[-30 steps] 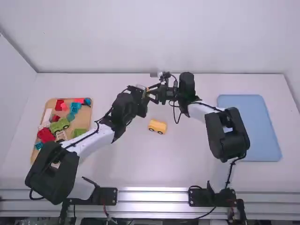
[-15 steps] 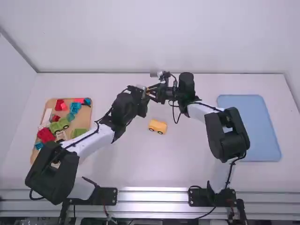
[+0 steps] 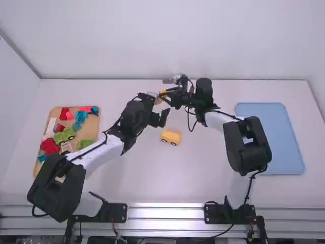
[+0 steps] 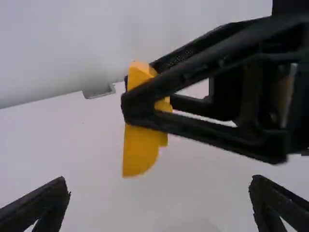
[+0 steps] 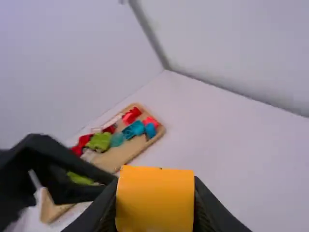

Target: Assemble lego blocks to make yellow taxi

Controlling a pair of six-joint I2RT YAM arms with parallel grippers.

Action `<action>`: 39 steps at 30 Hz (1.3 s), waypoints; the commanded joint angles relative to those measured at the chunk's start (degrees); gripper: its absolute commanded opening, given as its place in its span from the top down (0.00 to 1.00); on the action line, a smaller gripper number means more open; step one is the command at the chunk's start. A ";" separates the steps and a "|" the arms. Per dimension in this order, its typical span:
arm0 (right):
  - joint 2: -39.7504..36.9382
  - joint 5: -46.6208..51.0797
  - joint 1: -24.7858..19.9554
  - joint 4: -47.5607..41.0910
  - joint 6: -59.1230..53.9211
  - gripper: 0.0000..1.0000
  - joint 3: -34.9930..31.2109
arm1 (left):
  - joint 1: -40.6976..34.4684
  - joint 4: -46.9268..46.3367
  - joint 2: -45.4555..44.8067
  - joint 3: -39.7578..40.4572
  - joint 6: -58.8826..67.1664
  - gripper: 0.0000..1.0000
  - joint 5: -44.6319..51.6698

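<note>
Above the white table (image 3: 152, 178): I hold a yellow block (image 5: 154, 199) in my right gripper (image 4: 144, 100), its two fingers closed across the block's middle.
Left gripper (image 4: 159, 189): my fingers stand wide apart, nothing between them, near the block.
Yellow block: Both ends jut past my grip; it looks light, stiff and smooth, hard to crush but apt to twist if pinched off-centre.
Best hold: Probably opposite flat sides, square on, with the joining face left free.
Yellow car (image 3: 171, 137): Wheels down on the white table, nearer the grippers than my arms' bases. Likely rigid and ready to roll, it should be steadied low along both long sides before anything is pressed on.
Wooden tray (image 3: 91, 125): At left, bearing a green car (image 3: 64, 135) and red, blue and green pieces.
Blue tray (image 3: 274, 137): Flat at far right.
</note>
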 commanded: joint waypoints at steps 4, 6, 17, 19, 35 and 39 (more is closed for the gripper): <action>-4.55 20.11 -1.07 -11.54 -7.28 0.81 1.44 | 0.24 0.11 -0.04 -1.07 3.48 0.01 0.46; -6.58 25.22 -0.42 -16.85 -10.08 0.82 1.62 | 0.39 -0.26 -0.04 -1.36 6.10 0.01 0.46; -9.97 37.27 0.94 -60.48 -24.13 0.79 11.15 | 0.22 -0.44 -0.07 -1.07 14.40 0.01 -13.11; -9.97 37.35 1.73 -63.12 -26.14 0.79 11.13 | 0.85 -0.48 -0.13 -0.22 16.41 0.01 -12.94; -9.97 45.77 7.78 -84.48 -50.90 0.75 11.67 | 6.19 -6.34 -15.02 -4.20 15.04 0.01 -12.92; -9.94 48.19 6.23 -85.70 -57.40 0.73 8.15 | 6.14 -5.40 -17.66 -7.21 16.63 0.01 -12.90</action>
